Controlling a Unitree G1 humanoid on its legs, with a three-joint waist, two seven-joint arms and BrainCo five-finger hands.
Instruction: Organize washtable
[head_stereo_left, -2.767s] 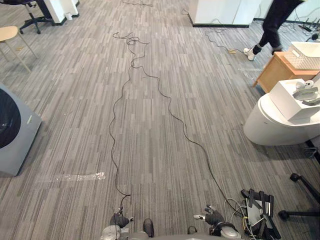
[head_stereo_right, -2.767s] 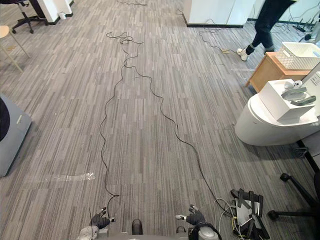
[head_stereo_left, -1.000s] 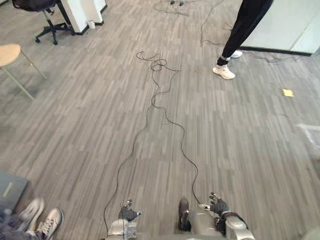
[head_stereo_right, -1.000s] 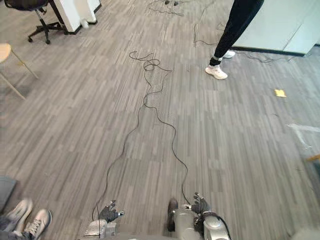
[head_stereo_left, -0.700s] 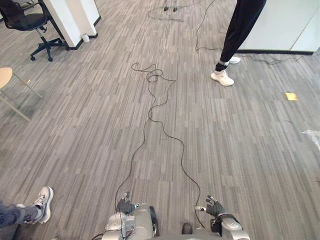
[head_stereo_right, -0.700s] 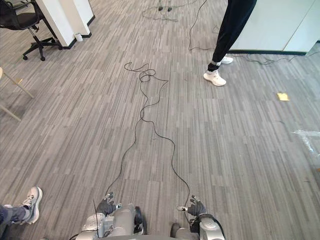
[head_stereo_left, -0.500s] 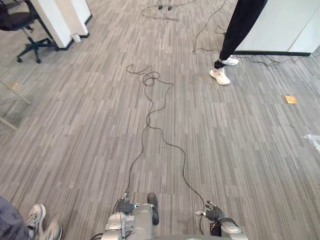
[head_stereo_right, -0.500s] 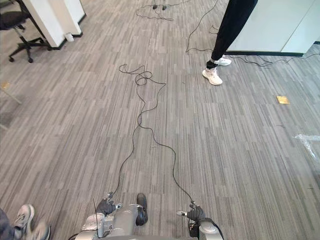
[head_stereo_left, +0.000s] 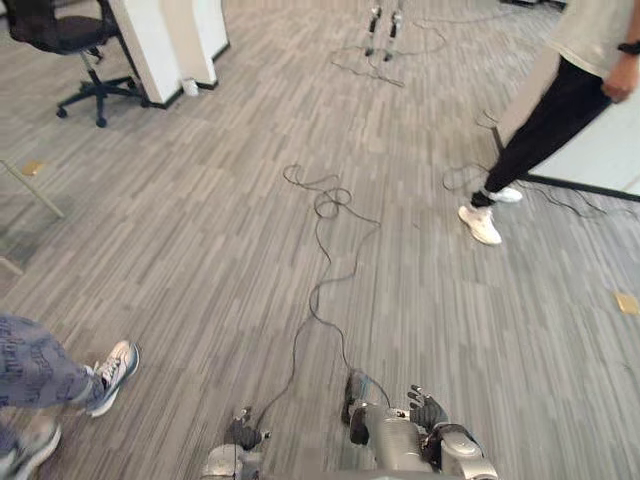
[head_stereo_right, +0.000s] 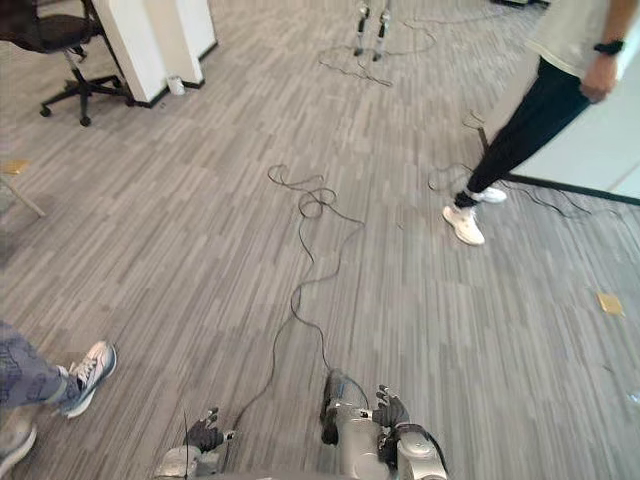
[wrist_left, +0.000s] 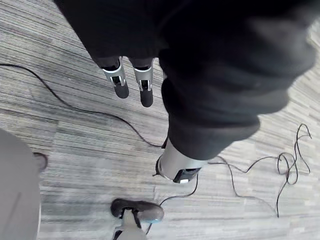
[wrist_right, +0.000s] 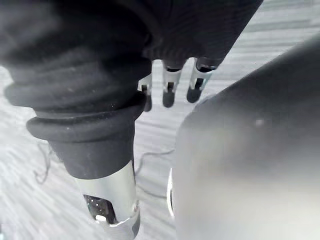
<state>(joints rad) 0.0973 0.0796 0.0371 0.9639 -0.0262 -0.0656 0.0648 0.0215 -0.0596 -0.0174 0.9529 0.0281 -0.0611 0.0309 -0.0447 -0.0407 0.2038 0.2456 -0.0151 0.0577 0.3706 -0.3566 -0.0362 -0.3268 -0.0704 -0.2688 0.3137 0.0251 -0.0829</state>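
Hanging left hand (head_stereo_left: 243, 432): fingers (wrist_left: 120, 84) straight, empty, low over the carpet floor (head_stereo_left: 200, 250)
right hand (head_stereo_left: 427, 408): fingers (wrist_right: 169, 92) straight, empty
person (head_stereo_left: 545, 130): floor's far right
office chair (head_stereo_left: 70, 40): floor's far left corner
sneaker (head_stereo_left: 112, 372): floor's left edge

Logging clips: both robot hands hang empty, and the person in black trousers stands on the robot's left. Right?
No: the left eye view shows the person in black trousers on the robot's right. The left robot hand and right robot hand are empty.
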